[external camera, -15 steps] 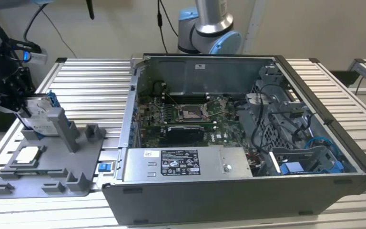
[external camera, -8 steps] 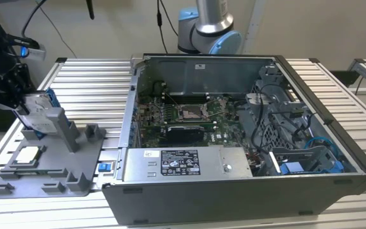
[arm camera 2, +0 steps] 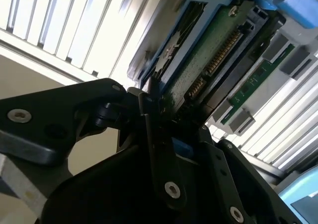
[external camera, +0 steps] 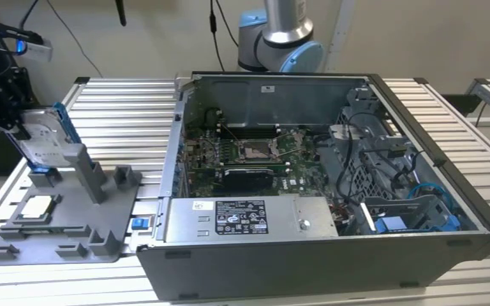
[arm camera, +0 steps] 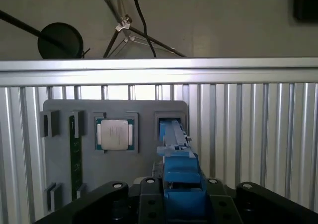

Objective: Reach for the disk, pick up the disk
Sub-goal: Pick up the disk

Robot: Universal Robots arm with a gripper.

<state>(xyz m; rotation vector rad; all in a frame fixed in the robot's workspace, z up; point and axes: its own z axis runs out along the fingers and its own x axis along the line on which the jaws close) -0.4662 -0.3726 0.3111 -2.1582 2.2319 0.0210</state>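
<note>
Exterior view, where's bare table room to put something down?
Bare slats of the table lie behind the grey tray, beside the computer case, and past the case on the exterior view's right. The tray is crowded: chip, disk, gripper.

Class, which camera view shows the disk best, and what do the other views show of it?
The exterior view: the disk stands upright, silver face and blue bracket visible. The second wrist view shows its green circuit board close up; the first wrist view shows its blue edge.
</note>
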